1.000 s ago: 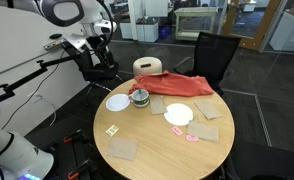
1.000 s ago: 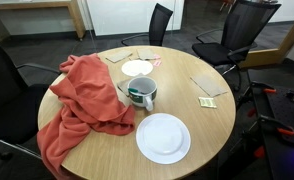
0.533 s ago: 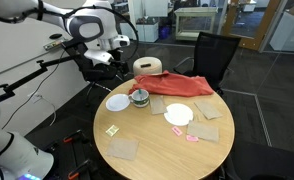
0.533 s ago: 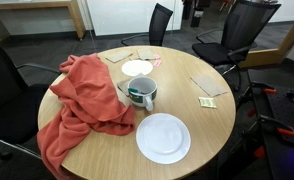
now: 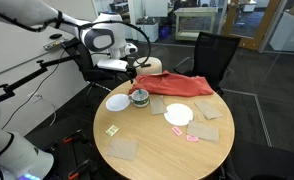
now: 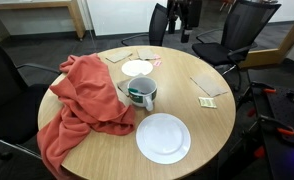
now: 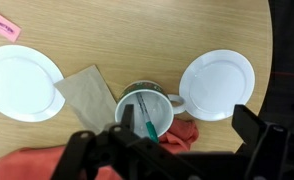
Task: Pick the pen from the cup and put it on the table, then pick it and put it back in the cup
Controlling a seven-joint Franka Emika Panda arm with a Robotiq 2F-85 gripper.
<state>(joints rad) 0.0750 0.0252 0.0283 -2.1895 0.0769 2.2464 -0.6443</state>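
Observation:
The cup (image 7: 165,101) stands on the light wood table (image 7: 167,40), between two white plates in the wrist view. The pen (image 7: 147,118), slim and dark with a teal part, leans inside it. The cup also shows in both exterior views (image 5: 139,97) (image 6: 142,94); the pen's teal part can be made out there. My gripper (image 7: 172,150) is open and empty, its dark fingers wide apart at the bottom of the wrist view. It hangs well above the cup and a little off to one side. It shows near the table's edge in both exterior views (image 5: 136,70) (image 6: 182,15).
A red cloth (image 6: 82,100) lies bunched right beside the cup. White plates (image 7: 22,82) (image 7: 217,85) flank the cup, and a brown mat (image 7: 87,92) touches it. A tan cylinder (image 5: 147,66) stands behind. Office chairs (image 6: 242,25) ring the table.
The arm has swung from beside the table to over its edge, towards the cup. The gripper has come into the top of an exterior view. Cup and pen have not moved.

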